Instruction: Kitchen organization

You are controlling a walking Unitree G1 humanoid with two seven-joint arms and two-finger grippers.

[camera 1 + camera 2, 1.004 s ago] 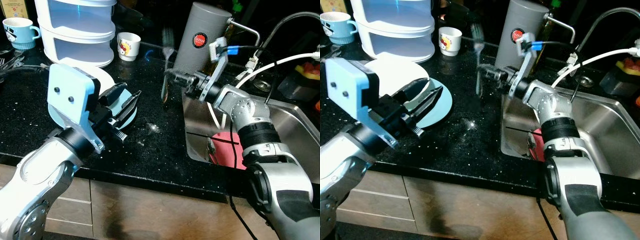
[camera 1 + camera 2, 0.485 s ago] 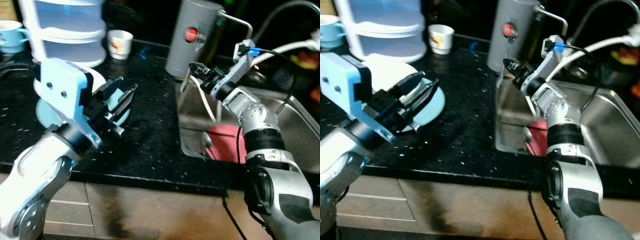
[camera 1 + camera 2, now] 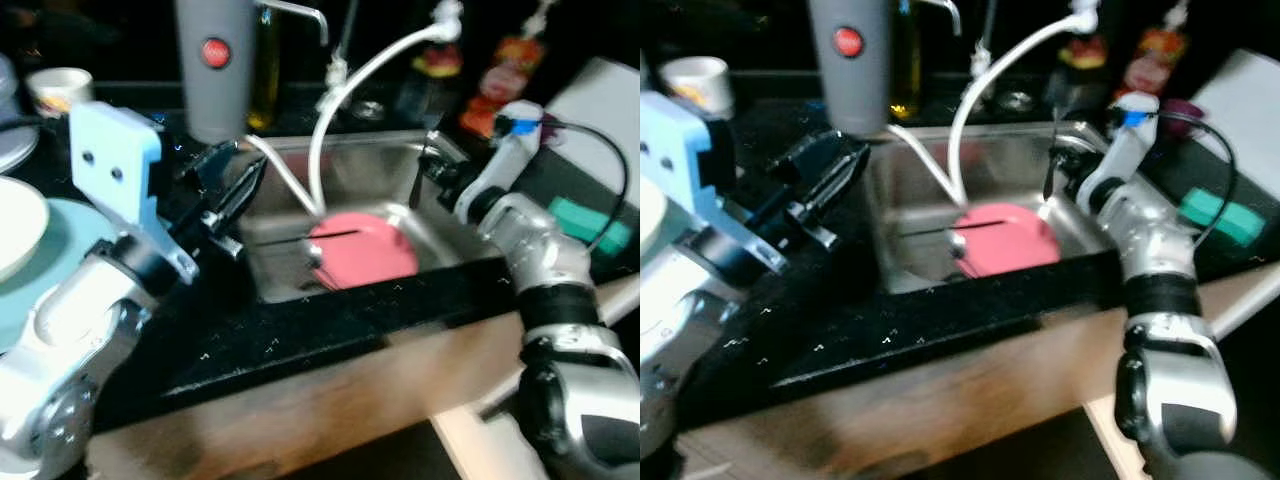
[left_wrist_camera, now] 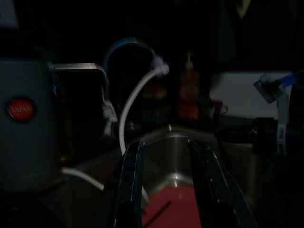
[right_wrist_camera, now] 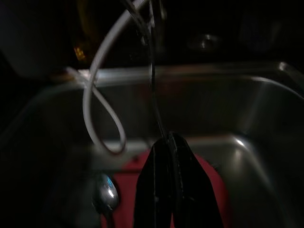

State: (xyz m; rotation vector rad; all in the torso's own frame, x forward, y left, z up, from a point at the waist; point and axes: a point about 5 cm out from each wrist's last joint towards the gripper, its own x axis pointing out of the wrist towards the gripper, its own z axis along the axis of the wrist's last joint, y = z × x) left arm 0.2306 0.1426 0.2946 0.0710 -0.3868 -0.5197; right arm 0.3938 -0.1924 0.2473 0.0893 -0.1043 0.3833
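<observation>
Right claw pinched tight on a thin dark utensil handle, poised over the stainless steel sink; round pink plate and metal spoon just below. Left claw spread open, empty, by the sink's edge.

Arms: silver metal, jointed, with black ribbed collars.
Left end effector: two long black fingers, pale blue block mount with two dark screws.
Right end effector: black fingers, white wrist bracket, blue plug, black cable looping back.
</observation>
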